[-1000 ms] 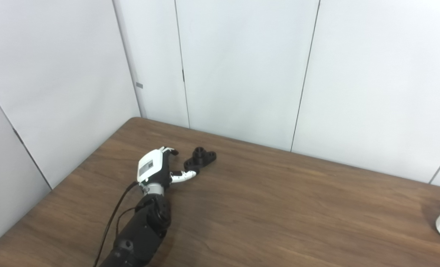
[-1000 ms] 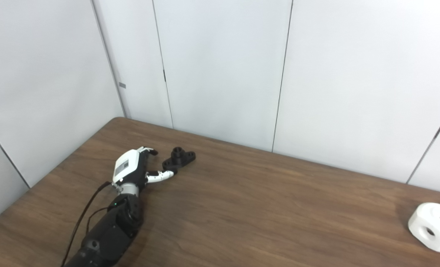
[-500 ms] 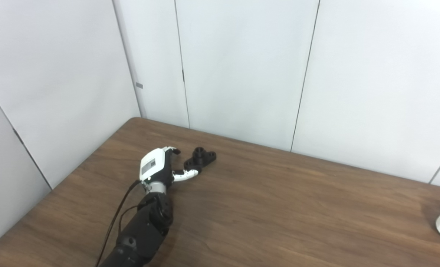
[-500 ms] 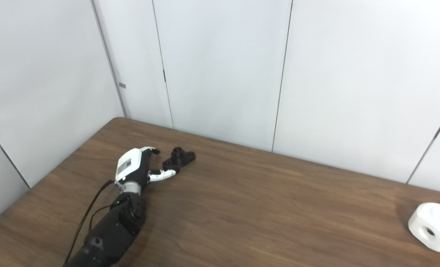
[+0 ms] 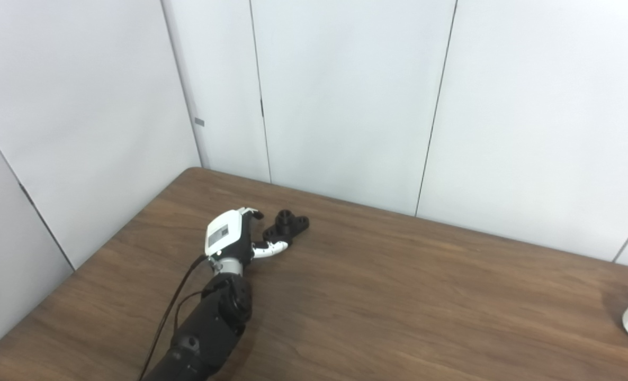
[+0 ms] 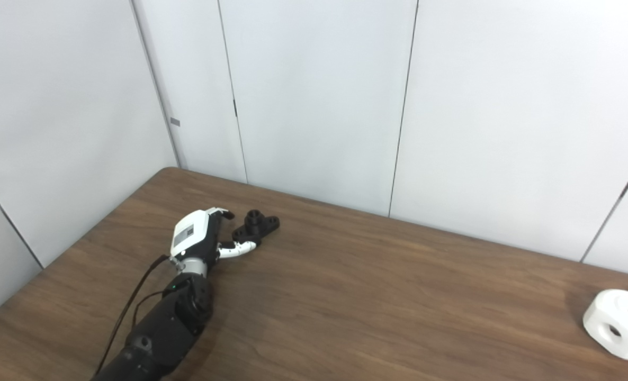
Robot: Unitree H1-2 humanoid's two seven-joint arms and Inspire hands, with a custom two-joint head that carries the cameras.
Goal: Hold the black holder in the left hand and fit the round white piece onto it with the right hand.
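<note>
The black holder lies flat on the brown table near its back left corner. My left hand is just left of it, open, with the fingers spread toward the holder's near end and the thumb beside its front edge. I cannot tell whether any finger touches it. The round white piece with holes in its faces rests far off at the table's right side, cut by the frame edge in the left eye view. My right hand is out of sight.
White wall panels stand close behind the table's back edge, a short way past the holder. The table's left edge runs near my left arm, which trails a black cable.
My left hand has crept forward and to the right, closing the gap to the holder. The holder and the white piece have stayed where they were.
</note>
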